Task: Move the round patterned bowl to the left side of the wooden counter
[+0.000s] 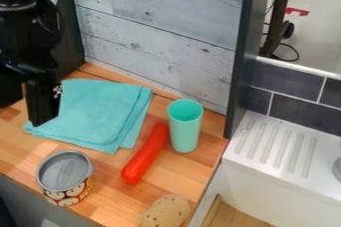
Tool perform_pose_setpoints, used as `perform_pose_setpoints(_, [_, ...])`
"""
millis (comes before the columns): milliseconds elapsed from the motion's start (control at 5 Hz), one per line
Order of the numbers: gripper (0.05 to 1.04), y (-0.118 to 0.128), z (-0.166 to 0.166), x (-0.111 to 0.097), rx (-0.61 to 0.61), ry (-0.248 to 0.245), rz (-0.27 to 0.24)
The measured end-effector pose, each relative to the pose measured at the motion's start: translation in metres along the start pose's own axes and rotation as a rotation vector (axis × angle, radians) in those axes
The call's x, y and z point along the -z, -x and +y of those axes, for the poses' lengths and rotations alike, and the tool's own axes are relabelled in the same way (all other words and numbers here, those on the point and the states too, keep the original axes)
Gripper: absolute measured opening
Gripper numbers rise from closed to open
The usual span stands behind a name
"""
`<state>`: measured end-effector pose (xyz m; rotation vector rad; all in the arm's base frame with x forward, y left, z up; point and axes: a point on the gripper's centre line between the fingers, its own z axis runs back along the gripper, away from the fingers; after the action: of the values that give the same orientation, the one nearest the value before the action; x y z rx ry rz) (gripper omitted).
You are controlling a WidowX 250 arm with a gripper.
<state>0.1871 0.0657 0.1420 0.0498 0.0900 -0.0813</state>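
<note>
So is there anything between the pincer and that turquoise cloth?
Nothing visible. The pincer hangs over the left part of the turquoise cloth; the can, red sausage and cup are off to other sides.

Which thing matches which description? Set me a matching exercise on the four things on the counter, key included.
1. Can
2. Cloth
3. Cup
4. Sausage

A. Red, lying down
B. Upright, plain green
C. Folded, nearest the hand
D. Upright, patterned side

Pairs: 1-D, 2-C, 3-B, 4-A
</note>
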Motion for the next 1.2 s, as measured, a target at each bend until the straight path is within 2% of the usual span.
perform_pose_setpoints(200, [1.000,0.002,-0.001,0.005,-0.002,0.008,0.018])
perform_pose_setpoints(400, [1.000,0.002,-0.023,0.016,0.059,-0.002,0.026])
perform_pose_setpoints(600, [1.000,-0.002,-0.038,0.021,0.103,-0.031,0.034])
perform_pose_setpoints(800, [1.000,-0.002,-0.050,0.042,0.143,-0.068,0.108])
perform_pose_setpoints(1000, [1.000,-0.002,-0.048,0.060,0.147,-0.124,0.170])
perform_pose_setpoints(1200, [1.000,-0.008,-0.040,0.069,0.160,-0.180,0.162])
